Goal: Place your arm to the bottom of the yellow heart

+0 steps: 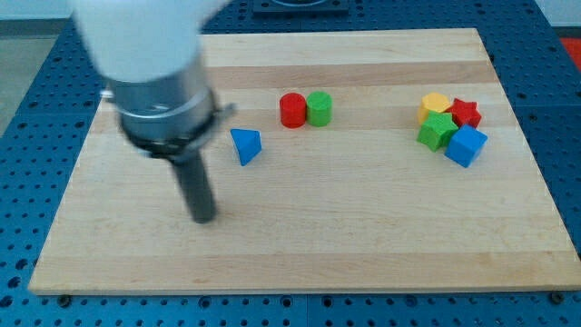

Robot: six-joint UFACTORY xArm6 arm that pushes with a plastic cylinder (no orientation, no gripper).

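White arm, dark rod (202,216)

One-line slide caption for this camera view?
My tip sits at the board's left, far from the yellow heart in the right cluster.

A robotics laboratory or test bench is suggested. A pale wooden rectangular table (300,245) is laid over a blue metal base plate (18,263) drilled with a regular grid of mounting holes, as found on experiment rigs. A blurred white and grey robot arm housing (150,73) is seen above it, and small painted wooden test blocks (451,127) are set out on the board.
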